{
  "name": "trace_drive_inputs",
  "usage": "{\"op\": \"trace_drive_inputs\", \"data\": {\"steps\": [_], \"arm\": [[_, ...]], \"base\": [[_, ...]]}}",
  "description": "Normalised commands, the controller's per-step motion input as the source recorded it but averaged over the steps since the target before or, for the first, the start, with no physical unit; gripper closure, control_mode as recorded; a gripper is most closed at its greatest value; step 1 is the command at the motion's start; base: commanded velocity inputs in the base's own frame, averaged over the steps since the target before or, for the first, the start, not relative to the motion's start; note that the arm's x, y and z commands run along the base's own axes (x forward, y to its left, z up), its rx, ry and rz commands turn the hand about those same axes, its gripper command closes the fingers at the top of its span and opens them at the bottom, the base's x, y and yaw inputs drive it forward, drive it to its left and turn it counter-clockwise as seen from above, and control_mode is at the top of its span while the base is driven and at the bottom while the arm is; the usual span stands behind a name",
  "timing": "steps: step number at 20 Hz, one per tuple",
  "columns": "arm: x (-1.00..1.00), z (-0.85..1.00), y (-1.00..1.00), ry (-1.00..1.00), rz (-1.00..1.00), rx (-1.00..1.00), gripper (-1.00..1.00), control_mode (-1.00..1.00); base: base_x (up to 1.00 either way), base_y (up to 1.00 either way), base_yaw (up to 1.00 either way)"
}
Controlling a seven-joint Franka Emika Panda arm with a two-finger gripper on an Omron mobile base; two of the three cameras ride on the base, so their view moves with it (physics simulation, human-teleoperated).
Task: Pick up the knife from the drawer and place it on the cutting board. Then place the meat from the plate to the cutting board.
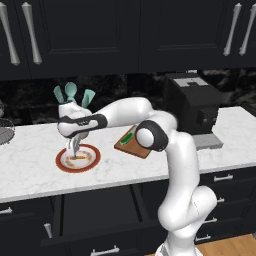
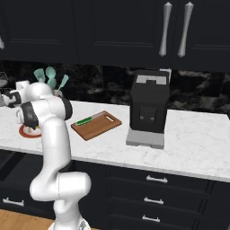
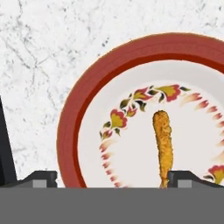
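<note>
My gripper (image 1: 74, 146) hangs open just above the plate (image 1: 62, 162), pointing down at it. The hand view looks straight down on the plate (image 3: 73, 127), with its red-brown rim and flowered cream centre. There the meat (image 3: 163, 144), a thin orange-brown strip, lies between my fingertips (image 3: 43, 178), with its near end beside the right one. The cutting board (image 2: 99, 126) lies right of the plate on the counter and carries the green-handled knife (image 2: 84, 121). My elbow hides part of the cutting board (image 1: 131, 145) in the left base view. The drawer (image 1: 95, 220) stands pulled out below the counter.
A beige cup of teal spatulas (image 1: 70, 102) stands right behind the plate. A black coffee machine (image 2: 148, 110) sits on the counter right of the board. Black cupboard doors with silver handles hang above. A wire object (image 1: 4, 131) shows at the left edge.
</note>
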Motion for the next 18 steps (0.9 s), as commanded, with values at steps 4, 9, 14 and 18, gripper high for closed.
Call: {"op": "trace_drive_inputs", "data": {"steps": [4, 9, 14, 18], "arm": [[0.35, -0.15, 0.0, 0.0, 0.0, 0.0, -1.0, -1.0], [0.24, -0.12, 0.0, -0.02, 0.0, -0.02, -1.0, -1.0], [0.04, -0.14, 0.07, 0.0, 0.0, 0.0, -1.0, -1.0], [0.0, -0.15, 0.1, 0.0, 0.0, 0.0, -1.0, -1.0]], "base": [[0.0, 0.0, 0.0], [0.0, 0.0, 0.0], [0.0, 0.0, 0.0], [0.0, 0.0, 0.0]]}}
